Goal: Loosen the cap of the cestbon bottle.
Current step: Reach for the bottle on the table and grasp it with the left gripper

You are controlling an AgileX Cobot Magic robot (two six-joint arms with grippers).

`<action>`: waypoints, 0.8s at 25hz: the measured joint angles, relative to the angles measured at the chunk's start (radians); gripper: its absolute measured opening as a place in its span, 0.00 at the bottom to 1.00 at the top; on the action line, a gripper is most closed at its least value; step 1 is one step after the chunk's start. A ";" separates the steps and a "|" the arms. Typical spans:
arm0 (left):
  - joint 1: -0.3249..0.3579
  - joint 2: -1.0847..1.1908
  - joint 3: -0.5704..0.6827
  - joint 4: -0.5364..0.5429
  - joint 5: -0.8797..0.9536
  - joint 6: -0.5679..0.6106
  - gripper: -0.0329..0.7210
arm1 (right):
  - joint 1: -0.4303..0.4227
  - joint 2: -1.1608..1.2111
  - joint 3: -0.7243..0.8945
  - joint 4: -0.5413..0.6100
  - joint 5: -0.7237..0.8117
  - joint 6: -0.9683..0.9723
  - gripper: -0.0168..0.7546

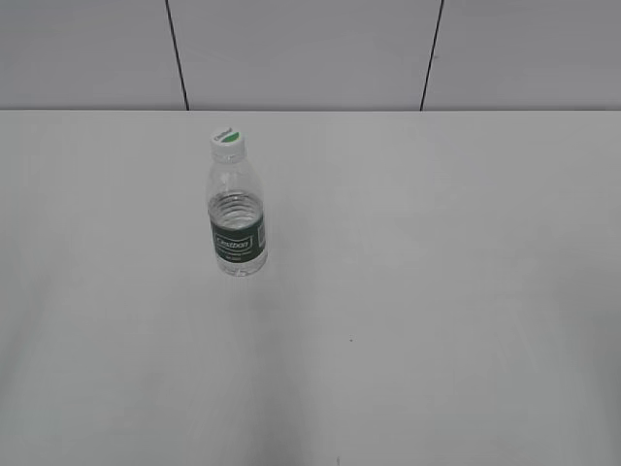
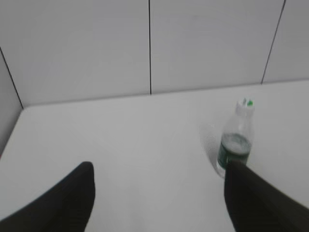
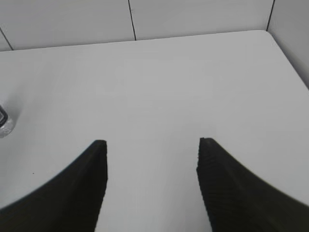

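cestbon bottle (image 1: 238, 216) upright on the white table (image 1: 437, 291), left of middle and nearer the far wall (image 1: 310, 49) than the near edge. cap (image 1: 229, 143) seated on the neck, green mark facing up. dark green label band low on the ribbed body.

left gripper (image 2: 159, 166) spread wide above bare table, nothing between the fingers (image 2: 72, 193); bottle just beyond its right fingertip. right gripper (image 3: 152, 142) part open and also holding nothing, well to the right of the bottle, only the bottle's base showing at the left edge of the right wrist view.
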 joint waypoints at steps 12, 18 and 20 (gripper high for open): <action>-0.007 0.479 0.063 -0.074 -0.511 0.122 0.70 | 0.000 0.206 -0.012 0.020 -0.011 0.000 0.62; -0.097 0.700 0.235 -0.123 -0.849 0.146 0.70 | 0.000 0.273 -0.069 0.020 -0.011 0.000 0.62; -0.157 0.798 0.281 -0.123 -0.956 0.147 0.70 | 0.000 0.302 -0.086 0.021 -0.012 0.000 0.62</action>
